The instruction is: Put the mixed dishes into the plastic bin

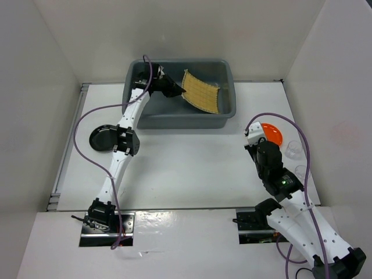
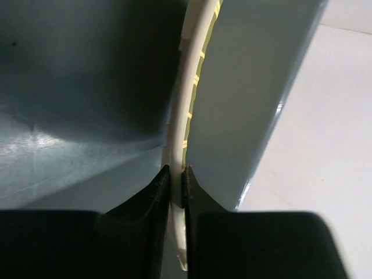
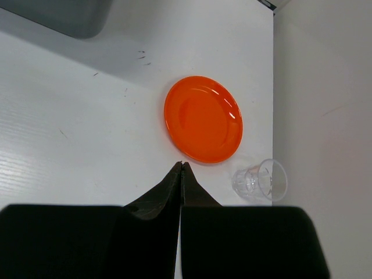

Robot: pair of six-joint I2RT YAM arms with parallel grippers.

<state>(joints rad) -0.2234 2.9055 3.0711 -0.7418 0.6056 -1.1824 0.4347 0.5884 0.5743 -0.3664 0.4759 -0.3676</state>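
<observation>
My left gripper [image 1: 174,87] is shut on the edge of the tan woven bamboo mat [image 1: 201,91] and holds it tilted inside the grey plastic bin [image 1: 226,70]. In the left wrist view the mat [image 2: 189,99] shows edge-on between the fingers of the left gripper [image 2: 175,174], with the bin's wall [image 2: 250,104] beside it. The black plate [image 1: 102,138] lies left of the left arm. My right gripper [image 3: 182,165] is shut and empty, just short of the orange plate [image 3: 203,119], which also shows in the top view [image 1: 272,133]. One clear cup [image 3: 260,181] lies right of it; two cups [image 1: 294,149] show in the top view.
White walls enclose the white table [image 1: 192,168] on three sides. The second clear cup [image 1: 300,172] stands close to the right arm by the right wall. The bin's corner [image 3: 64,14] shows at the upper left of the right wrist view.
</observation>
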